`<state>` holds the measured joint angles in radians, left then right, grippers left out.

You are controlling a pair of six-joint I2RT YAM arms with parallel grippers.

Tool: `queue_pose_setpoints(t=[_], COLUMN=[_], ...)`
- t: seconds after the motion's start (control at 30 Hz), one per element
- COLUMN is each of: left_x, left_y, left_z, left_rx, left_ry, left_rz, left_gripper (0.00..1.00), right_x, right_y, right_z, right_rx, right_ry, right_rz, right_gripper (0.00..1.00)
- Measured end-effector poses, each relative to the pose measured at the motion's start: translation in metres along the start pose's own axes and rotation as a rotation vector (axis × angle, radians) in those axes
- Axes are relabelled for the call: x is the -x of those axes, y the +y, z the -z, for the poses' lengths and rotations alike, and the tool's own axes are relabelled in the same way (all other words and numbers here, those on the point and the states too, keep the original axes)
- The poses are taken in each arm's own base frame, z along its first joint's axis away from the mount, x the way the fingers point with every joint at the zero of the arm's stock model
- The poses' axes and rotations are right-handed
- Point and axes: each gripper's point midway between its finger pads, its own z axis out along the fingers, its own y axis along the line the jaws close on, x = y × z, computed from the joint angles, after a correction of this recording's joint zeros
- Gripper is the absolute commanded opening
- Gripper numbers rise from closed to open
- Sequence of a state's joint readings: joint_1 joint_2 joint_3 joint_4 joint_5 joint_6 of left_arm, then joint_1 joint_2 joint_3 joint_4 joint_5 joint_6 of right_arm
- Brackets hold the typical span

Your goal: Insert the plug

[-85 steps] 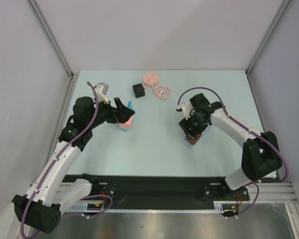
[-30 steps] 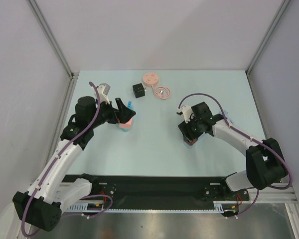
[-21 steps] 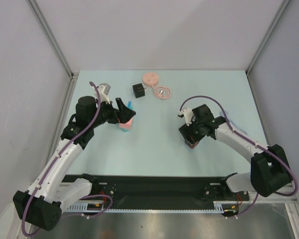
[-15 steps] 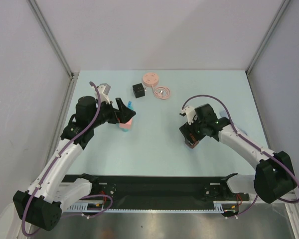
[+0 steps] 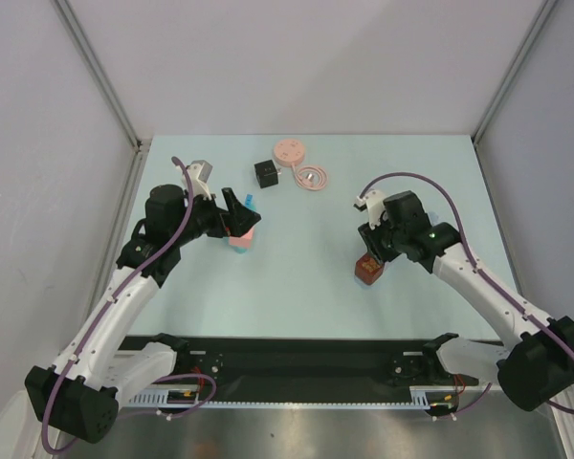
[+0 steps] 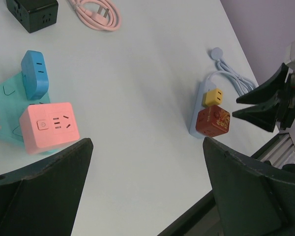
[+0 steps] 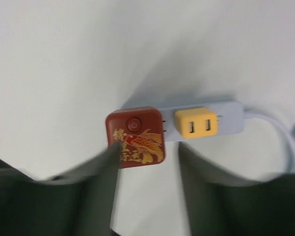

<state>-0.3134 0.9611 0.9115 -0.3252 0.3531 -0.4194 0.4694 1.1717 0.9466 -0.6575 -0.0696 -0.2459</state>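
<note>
The right gripper (image 7: 147,172) hangs just above the red plug cube (image 7: 135,136), fingers parted and gripping nothing. The cube carries a gold fish and gold characters, too small to read, and a round button near one edge. It sits on the end of a pale blue power strip (image 7: 228,117), a small gap away from a yellow adapter (image 7: 195,122) with one pair of slots. I cannot tell whether the cube is pushed fully home. The strip lies on the table's right half.

The left gripper (image 6: 147,142) hovers wide open and empty over the left half. Beside it is a pink socket cube (image 6: 49,127) with a power symbol, and beyond that a blue adapter (image 6: 33,73).
</note>
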Motion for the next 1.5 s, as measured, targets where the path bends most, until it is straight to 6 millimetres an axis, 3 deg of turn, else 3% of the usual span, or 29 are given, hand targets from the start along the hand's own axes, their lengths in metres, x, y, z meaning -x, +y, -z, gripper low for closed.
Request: queue_pose_setpoints(t=[0.1,0.3,0.4,0.53,0.7,0.8,0.97,1.07,1.23,1.43,1.5], left_x=[0.0,0.0,0.0,0.0,0.0,0.0,0.0,0.0,0.001,0.003,0.003], left_y=[0.0,0.0,0.0,0.0,0.0,0.0,0.001,0.0,0.0,-0.001,-0.001], left_z=[0.0,0.0,0.0,0.0,0.0,0.0,0.0,0.0,0.0,0.003,0.003], left_rx=[0.0,0.0,0.0,0.002,0.003,0.002,0.003,0.002,0.002,-0.001,0.0], left_ry=[0.0,0.0,0.0,0.0,-0.001,-0.001,-0.001,-0.001,-0.003,-0.013,-0.013], left_rz=[0.0,0.0,0.0,-0.001,-0.001,-0.001,0.0,0.0,-0.001,-0.004,-0.004], left_gripper=[1.0,1.0,1.0,1.0,1.0,1.0,1.0,1.0,1.0,1.0,1.0], right_x=[0.003,-0.009,-0.026,-0.021,-0.019,-0.006,0.042,0.045,0.028,-0.032,-0.027], right_y=[-0.001,0.006,0.01,0.01,0.008,0.0,-0.004,0.004,0.008,0.016,0.015], right_z=[0.003,-0.007,-0.022,-0.031,-0.028,-0.018,0.003,0.011,0.006,-0.025,-0.026], right_rx=[-0.006,0.032,0.059,0.076,0.069,-0.016,-0.122,-0.143,-0.169,-0.223,-0.23], right_ry=[-0.009,0.038,0.109,0.13,0.195,0.196,0.055,0.033,0.09,0.289,0.269], right_rz=[-0.01,-0.018,-0.023,-0.029,-0.063,-0.165,-0.43,-0.512,-0.615,-0.658,-0.668], right_gripper=[0.2,0.03,0.02,0.02,0.0,0.0,0.0,0.0,0.0,0.0,0.0])
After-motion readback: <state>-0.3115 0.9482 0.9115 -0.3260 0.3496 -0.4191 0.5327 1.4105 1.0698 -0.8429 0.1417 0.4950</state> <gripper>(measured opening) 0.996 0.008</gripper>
